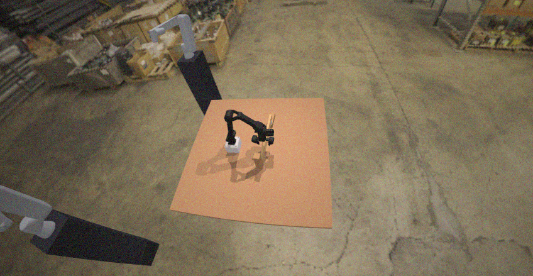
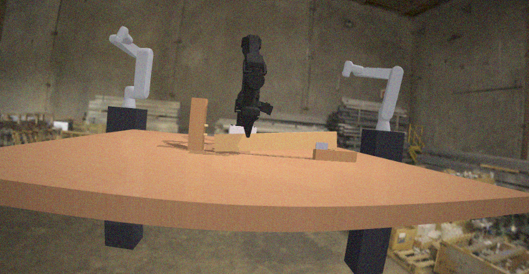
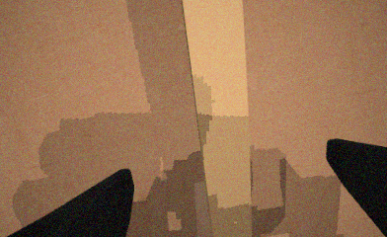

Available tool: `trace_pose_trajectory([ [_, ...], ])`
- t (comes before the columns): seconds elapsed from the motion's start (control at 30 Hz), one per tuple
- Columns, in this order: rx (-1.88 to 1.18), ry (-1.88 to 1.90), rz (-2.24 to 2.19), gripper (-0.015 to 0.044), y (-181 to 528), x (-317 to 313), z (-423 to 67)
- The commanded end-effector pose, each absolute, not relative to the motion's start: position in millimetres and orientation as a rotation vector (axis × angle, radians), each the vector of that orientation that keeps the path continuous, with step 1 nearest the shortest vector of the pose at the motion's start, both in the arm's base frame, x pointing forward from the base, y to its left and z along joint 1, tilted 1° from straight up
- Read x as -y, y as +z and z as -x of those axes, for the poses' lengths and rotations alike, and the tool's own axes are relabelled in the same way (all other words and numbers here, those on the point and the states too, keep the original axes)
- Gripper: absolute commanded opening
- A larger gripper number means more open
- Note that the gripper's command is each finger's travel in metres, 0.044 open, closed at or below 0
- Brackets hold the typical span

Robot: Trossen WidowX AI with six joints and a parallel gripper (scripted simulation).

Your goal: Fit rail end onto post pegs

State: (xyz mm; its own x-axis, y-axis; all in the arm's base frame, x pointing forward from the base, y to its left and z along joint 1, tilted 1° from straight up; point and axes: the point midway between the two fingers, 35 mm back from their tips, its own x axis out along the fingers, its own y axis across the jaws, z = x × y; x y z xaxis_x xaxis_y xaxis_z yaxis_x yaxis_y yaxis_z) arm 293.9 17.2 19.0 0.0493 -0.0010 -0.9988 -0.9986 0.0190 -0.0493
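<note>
The long pale wooden rail [image 1: 269, 121] [image 2: 289, 141] [image 3: 220, 74] slopes slightly, its left end in the exterior view down at the table and its far end raised at the grey bracket [image 2: 321, 145] on the low footboard block [image 2: 339, 155]. The upright post [image 2: 196, 124] stands left of the rail, with two short pegs pointing at the rail's end across a small gap. My black gripper [image 1: 264, 140] [image 2: 247, 133] [image 3: 228, 158] is open and empty, pointing down over the rail, nearer the post end. In the wrist view the rail runs between the spread fingers. The holes are not visible.
The arm's white base [image 1: 232, 146] [image 2: 241, 129] stands behind the rail on the orange table [image 1: 299, 183] [image 2: 259, 182]. Two grey arms [image 1: 188, 36] [image 2: 143, 72] on dark pedestals stand beyond the table's edges. The arm's shadow falls across the table and part of the rail.
</note>
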Motion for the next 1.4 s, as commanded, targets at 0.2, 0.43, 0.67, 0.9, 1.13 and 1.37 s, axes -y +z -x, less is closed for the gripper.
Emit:
trace_pose_trajectory([
  [0.2, -1.188, 1.153, 1.221, 0.0440, 4, -16, -294],
  [0.43, -1.188, 1.153, 1.220, 0.0440, -7, -16, -294],
  [0.67, -1.188, 1.153, 1.220, 0.0440, -18, -16, -293],
  [0.9, -1.188, 1.153, 1.220, 0.0335, -20, -16, -293],
  [1.13, -1.188, 1.153, 1.220, 0.0151, -20, -16, -293],
  [1.37, -1.188, 1.153, 1.220, 0.0046, -20, -16, -293],
])
